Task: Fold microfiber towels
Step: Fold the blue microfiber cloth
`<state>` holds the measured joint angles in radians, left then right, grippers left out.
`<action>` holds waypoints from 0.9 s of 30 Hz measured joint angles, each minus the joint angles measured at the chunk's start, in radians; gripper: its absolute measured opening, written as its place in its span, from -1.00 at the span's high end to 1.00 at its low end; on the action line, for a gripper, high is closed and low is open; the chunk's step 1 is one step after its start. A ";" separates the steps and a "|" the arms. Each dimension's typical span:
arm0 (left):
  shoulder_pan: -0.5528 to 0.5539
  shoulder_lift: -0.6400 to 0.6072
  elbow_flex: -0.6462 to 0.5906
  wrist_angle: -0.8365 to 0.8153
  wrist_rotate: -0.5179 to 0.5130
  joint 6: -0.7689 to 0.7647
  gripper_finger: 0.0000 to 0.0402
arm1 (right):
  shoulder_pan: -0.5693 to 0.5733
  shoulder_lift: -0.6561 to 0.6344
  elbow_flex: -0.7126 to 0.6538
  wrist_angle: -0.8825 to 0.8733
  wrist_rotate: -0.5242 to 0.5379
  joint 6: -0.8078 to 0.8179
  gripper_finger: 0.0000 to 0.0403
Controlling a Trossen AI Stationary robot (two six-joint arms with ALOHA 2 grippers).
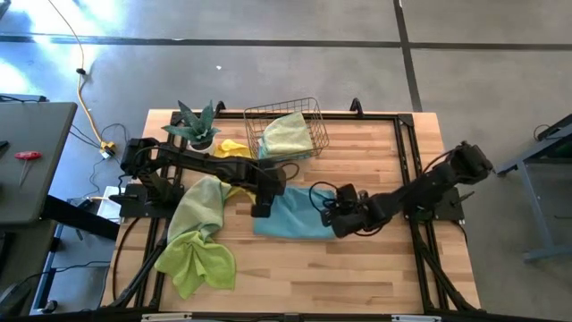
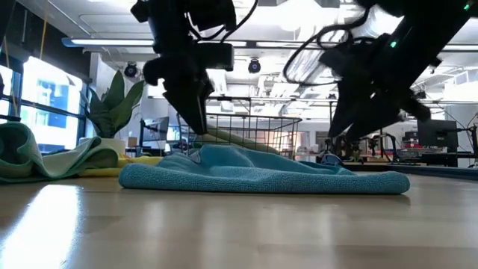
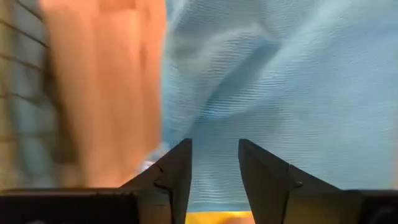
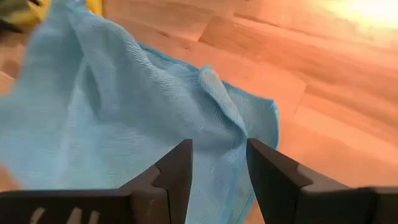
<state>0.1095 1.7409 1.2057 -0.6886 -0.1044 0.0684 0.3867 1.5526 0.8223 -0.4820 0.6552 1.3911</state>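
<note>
1. Light blue towel (image 1: 290, 220) lies rumpled on the worktop (image 1: 375, 268), in front of the wire basket (image 1: 286, 132).
2. Left gripper (image 3: 214, 163) and right gripper (image 4: 219, 163): fingers spread, pinching nothing.
3. Risk: a fingertip snags a loose ridge on lift-off, undoing the fold.

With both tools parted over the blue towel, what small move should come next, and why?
Probably lift both clear. The left tool and right tool stand open, nothing between their fingers, over the light blue towel, which lies folded but rumpled on the table.
</note>
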 joint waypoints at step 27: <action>-0.351 -0.009 0.001 0.094 0.040 -0.531 0.41 | -0.307 0.004 -0.115 0.378 -0.370 -1.038 0.28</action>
<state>-0.2412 1.7321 1.2064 -0.5949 -0.0643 -0.4625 0.0794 1.5566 0.7075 -0.1035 0.2852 0.3530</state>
